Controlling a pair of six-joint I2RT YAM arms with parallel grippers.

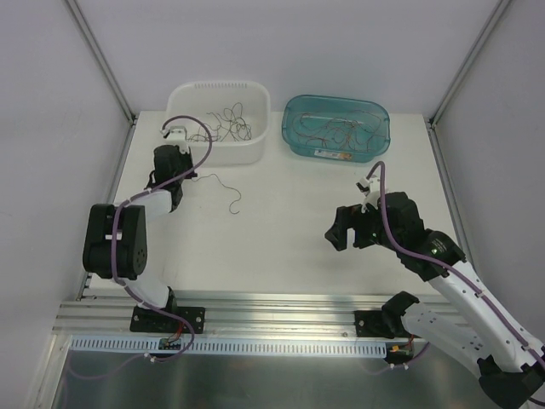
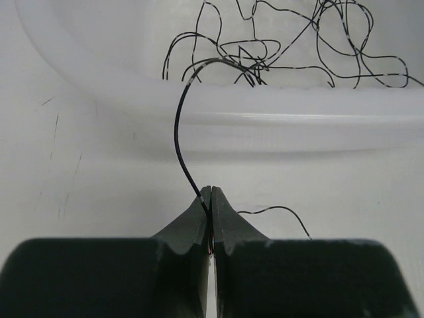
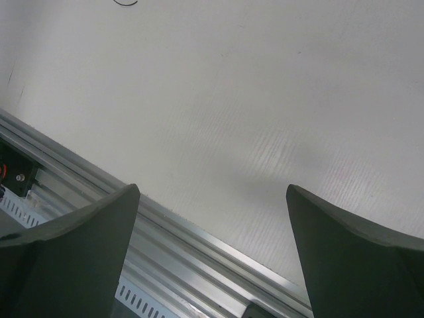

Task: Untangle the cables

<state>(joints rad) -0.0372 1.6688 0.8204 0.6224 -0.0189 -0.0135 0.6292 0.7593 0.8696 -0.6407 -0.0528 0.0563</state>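
black cable pinched in clenched left gripper, held low before white tub, cable arching up toward it; right gripper spread wide, tilted down over table.

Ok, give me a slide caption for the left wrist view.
Left gripper shut on a black cable leading over the white tub's rim.

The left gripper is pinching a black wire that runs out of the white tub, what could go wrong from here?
The black wire runs over the rim of the white tub into the tangle; pulling may drag out the whole clump or tighten knots.
The left gripper holds it only at its very tips, so it may slip.
The right gripper hangs open, far off; nothing pins the tangle.
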